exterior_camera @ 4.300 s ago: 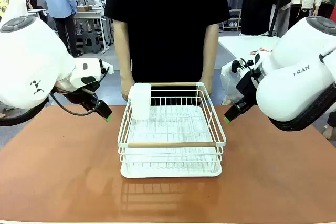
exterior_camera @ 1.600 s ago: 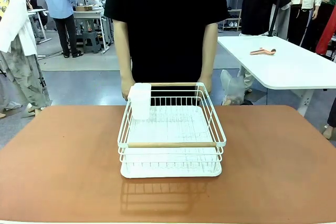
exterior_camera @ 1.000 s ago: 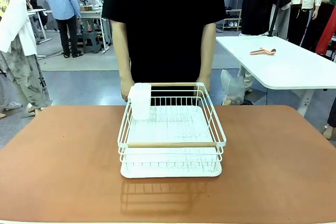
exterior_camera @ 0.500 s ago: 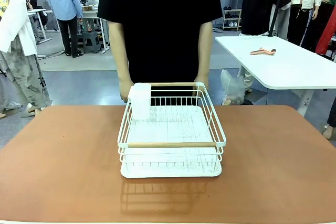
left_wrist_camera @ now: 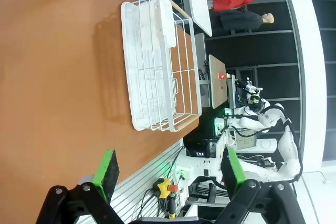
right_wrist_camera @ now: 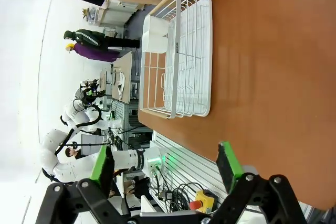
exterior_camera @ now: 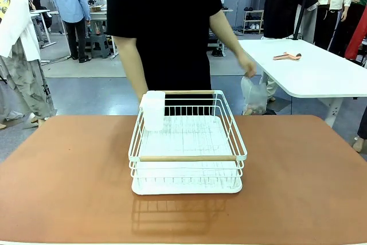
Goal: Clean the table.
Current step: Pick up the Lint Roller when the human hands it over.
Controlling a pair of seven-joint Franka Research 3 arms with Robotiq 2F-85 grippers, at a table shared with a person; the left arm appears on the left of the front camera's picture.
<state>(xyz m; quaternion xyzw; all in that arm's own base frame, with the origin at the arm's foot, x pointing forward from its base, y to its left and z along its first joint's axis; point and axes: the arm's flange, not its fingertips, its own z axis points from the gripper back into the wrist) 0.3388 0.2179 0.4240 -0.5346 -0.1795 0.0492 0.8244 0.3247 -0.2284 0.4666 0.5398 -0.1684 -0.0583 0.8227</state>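
Observation:
The reddish-brown table [exterior_camera: 69, 170] carries a white wire dish rack [exterior_camera: 187, 142] at its middle, with a white container [exterior_camera: 153, 109] hung in the rack's far left corner. In the left wrist view my left gripper [left_wrist_camera: 169, 170] is open above the table [left_wrist_camera: 52, 77], well apart from the rack [left_wrist_camera: 157, 61], with nothing between its green pads. My right gripper [right_wrist_camera: 165, 163] is likewise open and holds nothing over the table [right_wrist_camera: 273, 66], the rack [right_wrist_camera: 176, 56] lying farther off.
A person in a black shirt stands at the far edge, one hand [exterior_camera: 248, 64] held out to the side; a clear plastic bag [exterior_camera: 254, 96] is beside the table. A white table [exterior_camera: 309, 67] with an orange object [exterior_camera: 287, 56] stands at back right.
Both arms have left the front view. The person's hand on the picture's right let go of the rack's far rim and swung right; the rack has not moved.

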